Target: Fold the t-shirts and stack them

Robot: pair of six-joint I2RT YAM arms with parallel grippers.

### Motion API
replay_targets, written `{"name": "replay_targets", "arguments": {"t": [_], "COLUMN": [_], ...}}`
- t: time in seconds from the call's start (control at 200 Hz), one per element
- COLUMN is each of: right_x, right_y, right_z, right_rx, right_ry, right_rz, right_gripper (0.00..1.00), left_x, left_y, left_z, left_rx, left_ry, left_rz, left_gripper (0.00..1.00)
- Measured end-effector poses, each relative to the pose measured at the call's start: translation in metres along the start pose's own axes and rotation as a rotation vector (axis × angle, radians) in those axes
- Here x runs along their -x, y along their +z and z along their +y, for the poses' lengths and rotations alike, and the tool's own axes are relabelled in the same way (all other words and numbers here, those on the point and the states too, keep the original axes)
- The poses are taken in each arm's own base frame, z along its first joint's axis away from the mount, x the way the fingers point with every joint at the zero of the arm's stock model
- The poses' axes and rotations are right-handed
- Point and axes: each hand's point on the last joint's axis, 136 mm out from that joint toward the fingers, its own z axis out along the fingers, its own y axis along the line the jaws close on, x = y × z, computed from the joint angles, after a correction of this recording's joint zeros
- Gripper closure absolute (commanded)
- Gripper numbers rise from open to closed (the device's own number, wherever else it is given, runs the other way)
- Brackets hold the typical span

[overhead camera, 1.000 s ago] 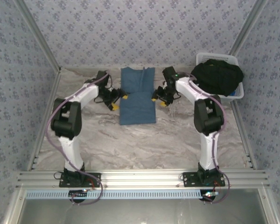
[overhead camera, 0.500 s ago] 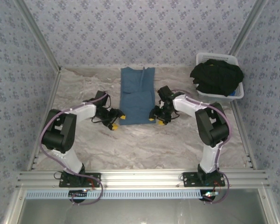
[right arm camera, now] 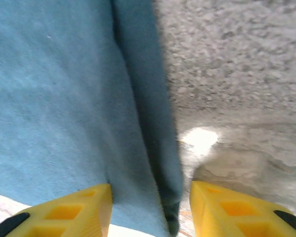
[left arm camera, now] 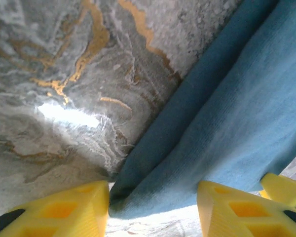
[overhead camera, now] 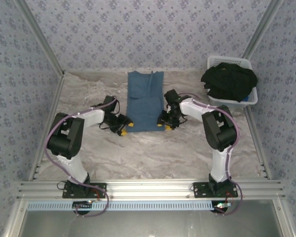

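Plain teal-blue cloth t-shirt (overhead camera: 145, 101): folded oblong, upper centre of overhead frame, on marbled table (overhead camera: 138, 153). Black t-shirts (overhead camera: 229, 81): heaped in white slatted plastic basket (overhead camera: 251, 100), upper right. Left gripper (overhead camera: 126, 127), right gripper (overhead camera: 163, 123): at the oblong's lower corners. Wrist frames add: yellow fingers (left arm camera: 64, 210) spread wide on both, layered teal edge between them, unclamped

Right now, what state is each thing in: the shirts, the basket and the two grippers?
teal-blue t-shirt: folded into a narrow strip, lying flat on the table.
white basket: upright, filled past its rim.
black t-shirts: unfolded, heaped in the white basket.
left gripper: open, astride the teal-blue t-shirt's near left corner.
right gripper: open, astride its near right edge.
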Motion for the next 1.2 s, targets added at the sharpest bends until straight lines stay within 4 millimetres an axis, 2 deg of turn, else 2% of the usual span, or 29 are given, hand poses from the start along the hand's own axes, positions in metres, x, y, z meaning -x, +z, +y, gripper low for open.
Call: {"name": "replay_targets", "arguments": {"t": [0.175, 0.21, 0.375, 0.475, 0.52, 0.575, 0.63, 0.839, 0.924, 1.014, 1.199], "right_x": [-0.008, -0.010, -0.017, -0.018, -0.015, -0.012, -0.010, -0.012, -0.025, -0.048, -0.109], "right_y": [-0.008, -0.008, 0.002, 0.009, 0.007, 0.006, 0.005, -0.001, -0.009, -0.018, -0.039], "right_z": [-0.004, -0.002, 0.006, 0.002, 0.002, 0.002, 0.001, 0.003, 0.004, 0.006, 0.008], "right_rx": [-0.031, -0.029, -0.004, -0.016, -0.014, -0.017, -0.021, -0.026, -0.020, -0.006, 0.034], "right_ry": [-0.009, -0.012, 0.008, 0.031, 0.034, 0.039, 0.028, 0.005, -0.014, -0.045, -0.107], "right_rz": [-0.010, -0.010, 0.014, 0.028, 0.023, 0.012, 0.006, -0.018, -0.017, -0.008, 0.080], "right_gripper": [0.49, 0.50, 0.59, 0.61, 0.68, 0.85, 1.00, 1.00, 1.00, 1.00, 1.00], "left_x": [0.001, 0.000, 0.001, 0.003, 0.004, 0.003, 0.004, -0.004, -0.013, -0.027, -0.079], "left_y": [0.006, 0.008, 0.012, 0.014, 0.015, 0.015, 0.015, 0.009, 0.001, -0.011, -0.046], "left_z": [-0.003, -0.005, -0.005, -0.008, -0.009, -0.009, -0.010, -0.010, -0.009, -0.008, -0.006], "left_rx": [0.003, 0.004, 0.015, 0.020, 0.022, 0.025, 0.027, 0.045, 0.059, 0.074, 0.075], "left_ry": [-0.005, -0.002, -0.010, 0.002, 0.005, 0.018, 0.023, 0.071, 0.107, 0.169, 0.327], "left_rz": [0.002, 0.005, 0.012, 0.010, 0.006, 0.004, 0.001, 0.000, 0.008, 0.021, 0.079], "left_gripper": [0.64, 0.68, 0.77, 0.86, 0.92, 1.00, 1.00, 1.00, 1.00, 1.00, 1.00]}}
